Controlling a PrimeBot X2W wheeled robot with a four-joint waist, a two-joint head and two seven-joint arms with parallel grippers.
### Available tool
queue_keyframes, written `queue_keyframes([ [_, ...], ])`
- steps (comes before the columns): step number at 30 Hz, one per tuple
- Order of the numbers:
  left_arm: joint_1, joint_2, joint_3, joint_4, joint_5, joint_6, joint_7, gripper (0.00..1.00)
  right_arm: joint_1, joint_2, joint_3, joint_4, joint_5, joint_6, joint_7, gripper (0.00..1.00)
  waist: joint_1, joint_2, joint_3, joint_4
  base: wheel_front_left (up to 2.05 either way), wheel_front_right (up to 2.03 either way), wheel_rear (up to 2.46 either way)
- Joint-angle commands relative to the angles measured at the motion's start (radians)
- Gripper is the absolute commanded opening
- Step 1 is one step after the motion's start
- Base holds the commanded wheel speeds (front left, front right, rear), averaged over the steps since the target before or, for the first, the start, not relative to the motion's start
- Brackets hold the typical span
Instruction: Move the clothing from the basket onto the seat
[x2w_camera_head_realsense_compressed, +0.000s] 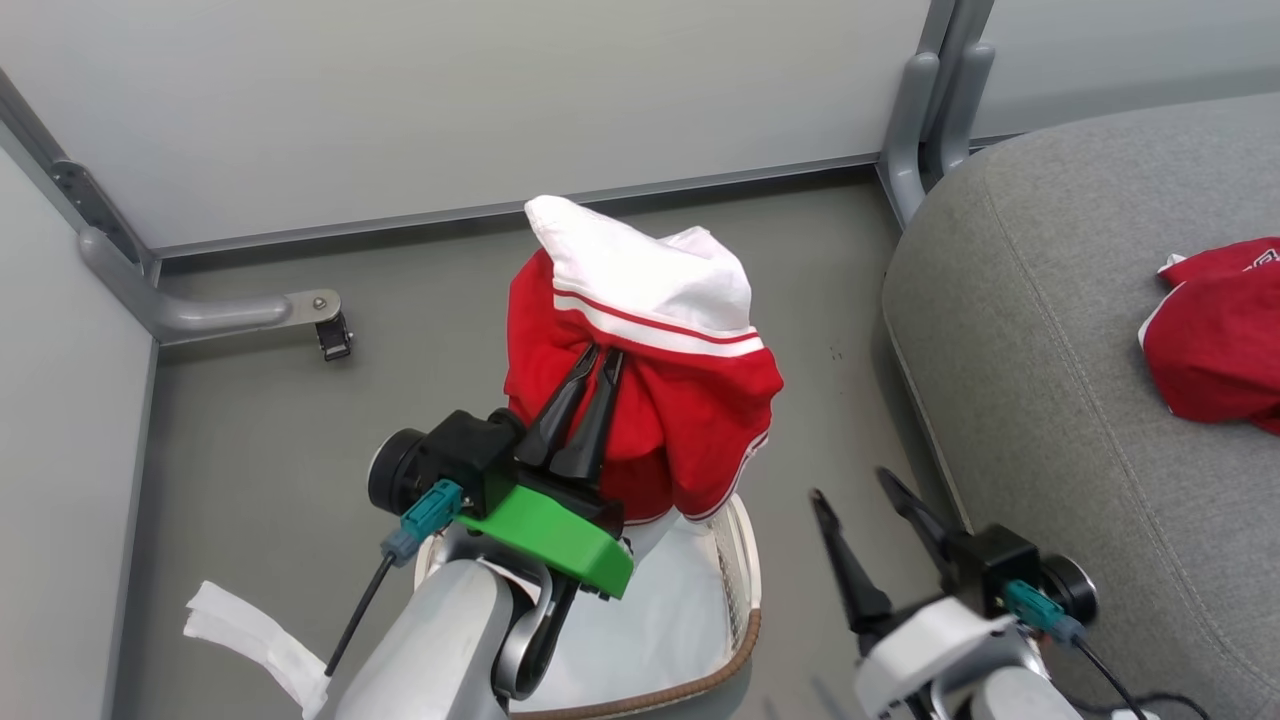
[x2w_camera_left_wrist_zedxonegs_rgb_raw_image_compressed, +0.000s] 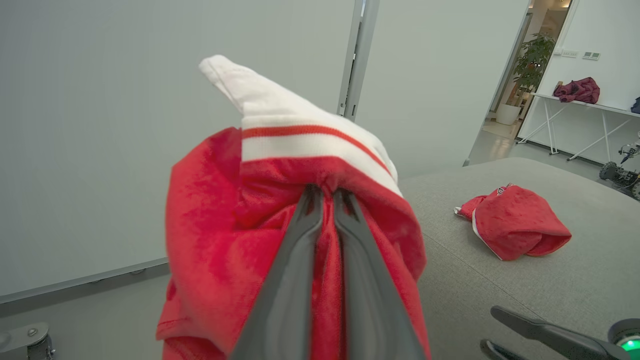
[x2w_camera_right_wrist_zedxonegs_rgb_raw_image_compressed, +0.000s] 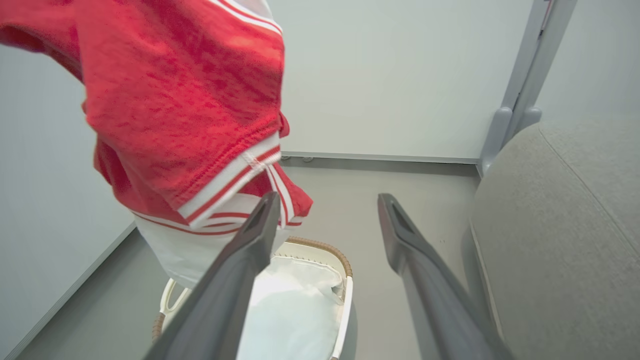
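Observation:
A red garment with white trim (x2w_camera_head_realsense_compressed: 690, 400) hangs in the air above the basket (x2w_camera_head_realsense_compressed: 745, 585), pinched by my left gripper (x2w_camera_head_realsense_compressed: 603, 352), which is shut on its red fabric (x2w_camera_left_wrist_zedxonegs_rgb_raw_image_compressed: 210, 220). In the right wrist view the same garment (x2w_camera_right_wrist_zedxonegs_rgb_raw_image_compressed: 175, 100) dangles over the basket (x2w_camera_right_wrist_zedxonegs_rgb_raw_image_compressed: 345, 300), whose white liner (x2w_camera_right_wrist_zedxonegs_rgb_raw_image_compressed: 295, 310) shows inside. A second red garment (x2w_camera_head_realsense_compressed: 1215, 345) lies on the grey seat (x2w_camera_head_realsense_compressed: 1050, 300), also seen in the left wrist view as a red garment (x2w_camera_left_wrist_zedxonegs_rgb_raw_image_compressed: 515, 222) on the seat (x2w_camera_left_wrist_zedxonegs_rgb_raw_image_compressed: 550, 280). My right gripper (x2w_camera_head_realsense_compressed: 850, 485) stands open, low between basket and seat, with nothing between its fingers (x2w_camera_right_wrist_zedxonegs_rgb_raw_image_compressed: 250, 240).
Pale partition walls with grey posts (x2w_camera_head_realsense_compressed: 925, 110) close off the back and left. A castor foot (x2w_camera_head_realsense_compressed: 330, 335) rests on the grey floor at the left. A white strip of fabric (x2w_camera_head_realsense_compressed: 250, 630) lies on the floor by my left arm.

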Motion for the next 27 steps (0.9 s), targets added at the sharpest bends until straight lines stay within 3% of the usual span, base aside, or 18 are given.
queue_keyframes([
  [1, 0.011, 0.003, -0.004, -0.002, -0.005, 0.004, -0.004, 0.00, -0.032, -0.004, 0.032, -0.020, 0.000, -0.001, -0.002, 1.00, 0.0001, 0.0000, 0.006, 0.002, 0.00, 0.00, 0.00],
  [7, -0.001, 0.003, -0.031, 0.004, -0.024, 0.007, -0.004, 0.00, -0.145, -0.004, 0.197, -0.072, 0.021, -0.001, -0.002, 1.00, 0.0001, 0.0000, 0.022, 0.017, 0.00, 0.00, 0.00],
  [12, -0.016, 0.003, -0.059, 0.008, -0.041, 0.007, -0.004, 0.00, -0.233, -0.005, 0.301, -0.037, 0.010, -0.001, -0.002, 1.00, 0.0001, 0.0000, 0.031, 0.040, 0.00, 0.00, 0.00],
  [25, -0.036, 0.003, -0.155, 0.003, -0.105, 0.012, -0.004, 0.00, -0.333, -0.004, 0.312, 0.152, -0.071, -0.001, -0.002, 1.00, 0.0001, 0.0000, 0.039, 0.123, 0.00, 0.00, 0.00],
  [27, -0.035, 0.003, -0.167, 0.004, -0.115, 0.013, -0.004, 0.00, -0.338, -0.004, 0.315, 0.170, -0.056, -0.001, -0.002, 0.51, 0.0001, 0.0000, 0.040, 0.133, 0.00, 0.00, 0.00],
])
